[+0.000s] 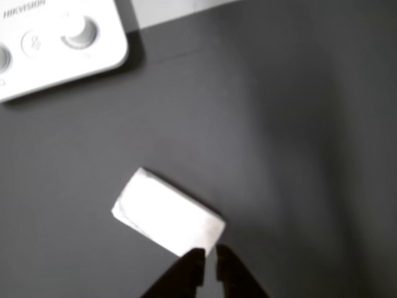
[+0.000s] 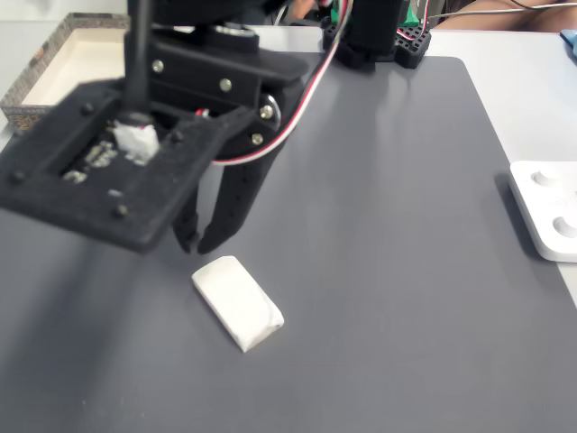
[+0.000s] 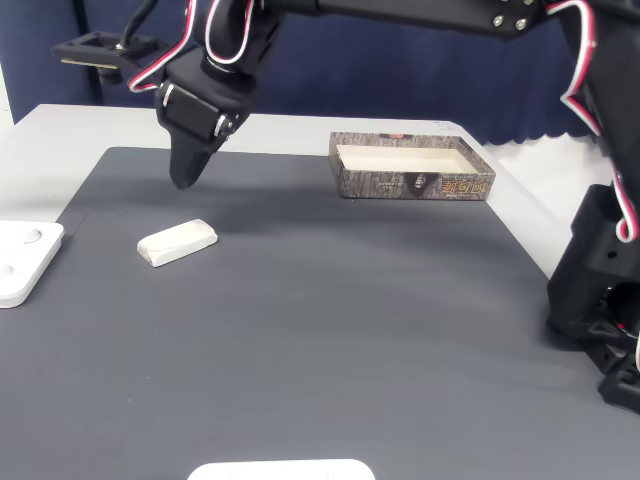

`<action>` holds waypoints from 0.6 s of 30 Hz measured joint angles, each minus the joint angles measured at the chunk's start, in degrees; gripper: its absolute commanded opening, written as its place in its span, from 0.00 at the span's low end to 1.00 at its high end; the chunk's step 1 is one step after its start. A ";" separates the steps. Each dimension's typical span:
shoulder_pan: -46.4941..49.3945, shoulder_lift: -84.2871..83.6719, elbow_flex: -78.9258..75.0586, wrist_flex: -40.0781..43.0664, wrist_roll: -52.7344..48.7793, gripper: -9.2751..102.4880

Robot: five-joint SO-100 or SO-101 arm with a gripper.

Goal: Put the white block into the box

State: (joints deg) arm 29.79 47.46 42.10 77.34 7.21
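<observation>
Grey counter (image 3: 330, 350) spreads nearest the lens and carries everything; at its far edge sits the box (image 3: 412, 168), well apart from the rest. Smaller, the black jaws (image 2: 193, 242) hang nearly pressed together, pinching nothing, just above the white block (image 2: 238, 302) lying flat.

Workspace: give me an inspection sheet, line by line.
Surface: dark grey mat on a pale table.
Job's things: white block lies flat on the mat, untouched; box stands open at the mat's far edge in a fixed view, nothing seen inside.
Clutter: white dimpled slab at the mat's edge; another white piece at the near edge.
Gripper: gripper hangs just above the mat beside the block, fingers nearly together, holding nothing.
Cables: red, white and black wires along the arm.
Surroundings: dark blue curtain behind.
</observation>
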 measured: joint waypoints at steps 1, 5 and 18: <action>-0.26 -0.79 -1.23 1.14 0.00 0.07; -1.32 -3.60 -6.59 5.45 0.00 0.07; -2.02 -10.20 -22.59 17.05 0.00 0.07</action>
State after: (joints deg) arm 27.77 37.27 19.51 94.39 7.21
